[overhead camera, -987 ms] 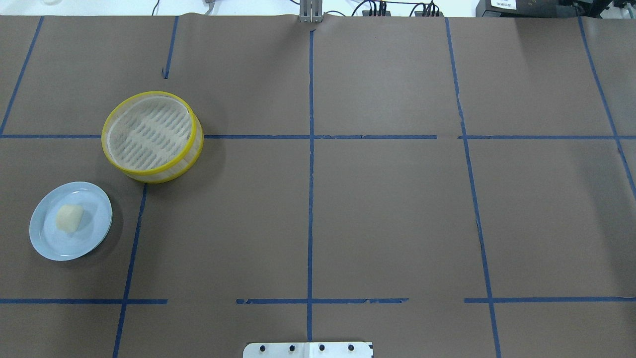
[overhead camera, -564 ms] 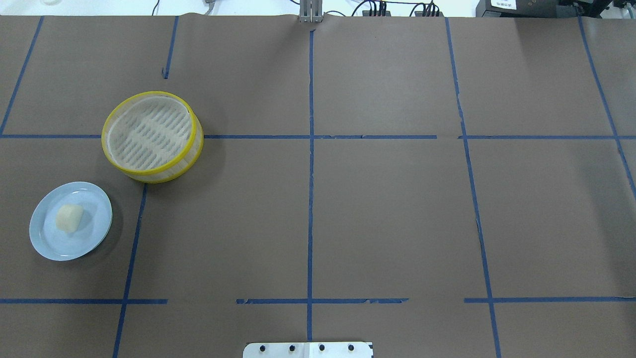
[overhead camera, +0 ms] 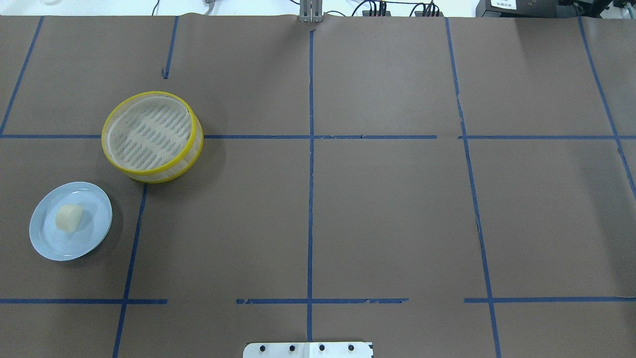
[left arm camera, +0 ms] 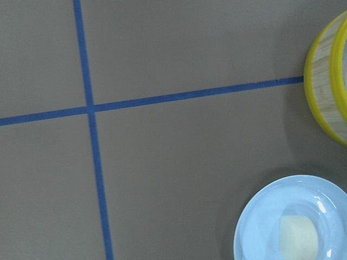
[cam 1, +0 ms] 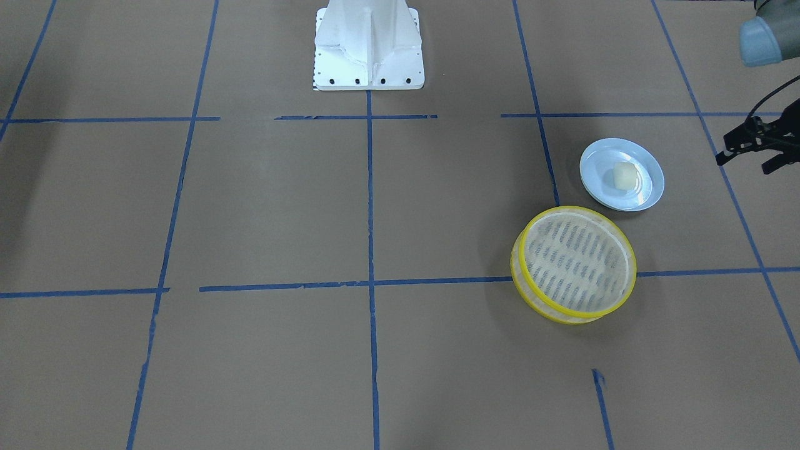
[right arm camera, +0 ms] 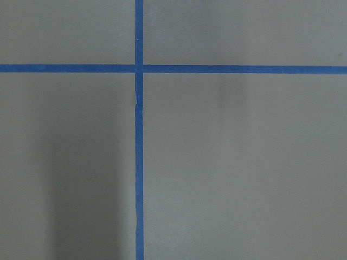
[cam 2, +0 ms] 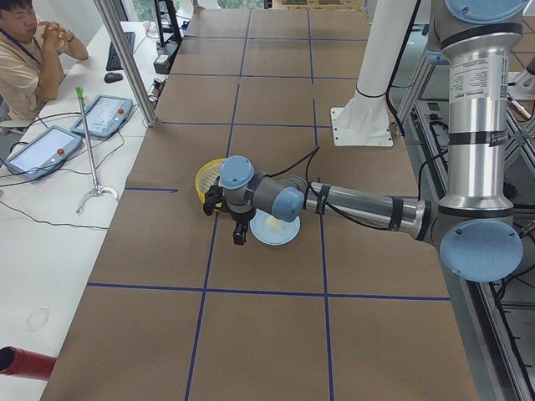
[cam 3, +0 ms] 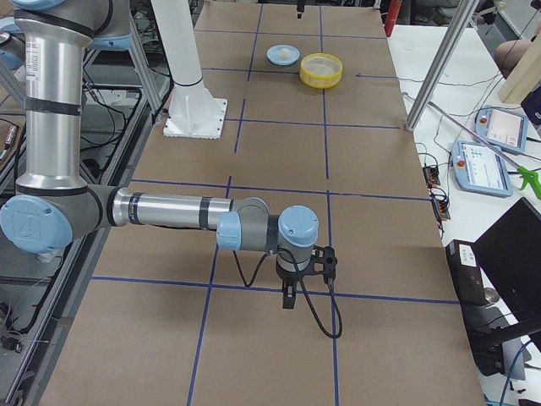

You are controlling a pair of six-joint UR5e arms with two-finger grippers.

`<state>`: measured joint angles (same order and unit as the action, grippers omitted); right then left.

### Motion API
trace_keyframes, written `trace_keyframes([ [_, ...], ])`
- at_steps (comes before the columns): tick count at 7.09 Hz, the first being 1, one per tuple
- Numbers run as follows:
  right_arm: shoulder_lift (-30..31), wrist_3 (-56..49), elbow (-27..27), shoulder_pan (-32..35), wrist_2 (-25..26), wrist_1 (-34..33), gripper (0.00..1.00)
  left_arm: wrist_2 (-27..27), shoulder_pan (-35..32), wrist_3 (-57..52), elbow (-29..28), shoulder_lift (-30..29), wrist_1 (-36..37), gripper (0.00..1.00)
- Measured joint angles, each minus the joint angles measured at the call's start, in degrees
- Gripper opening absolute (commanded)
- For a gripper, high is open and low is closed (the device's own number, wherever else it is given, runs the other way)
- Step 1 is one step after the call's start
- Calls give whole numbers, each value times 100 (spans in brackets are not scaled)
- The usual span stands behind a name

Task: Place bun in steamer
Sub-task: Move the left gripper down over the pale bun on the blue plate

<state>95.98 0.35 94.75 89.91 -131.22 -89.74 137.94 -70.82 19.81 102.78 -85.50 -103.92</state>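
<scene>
Open brown table (overhead camera: 387, 209) all around; only steamer (overhead camera: 152, 135) just beside the bun's plate (overhead camera: 94, 233).

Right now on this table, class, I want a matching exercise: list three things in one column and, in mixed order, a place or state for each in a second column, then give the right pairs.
Things:
1. bun
2. steamer
3. plate

Places or states:
A. empty, with yellow rims
B. pale blue, flat on the table, holding something
C. lying on the plate

Pairs: 1-C, 2-A, 3-B
</scene>
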Motion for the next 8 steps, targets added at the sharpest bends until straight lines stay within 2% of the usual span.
trace_keyframes([
  [4,0,0,0,0,0,0,100,-809,1571,2002,4,131,-975,97],
  [5,0,0,0,0,0,0,100,-1077,1904,2387,2,134,-1086,92],
  [8,0,0,0,0,0,0,100,-1271,2267,2626,-121,129,-1312,89],
])
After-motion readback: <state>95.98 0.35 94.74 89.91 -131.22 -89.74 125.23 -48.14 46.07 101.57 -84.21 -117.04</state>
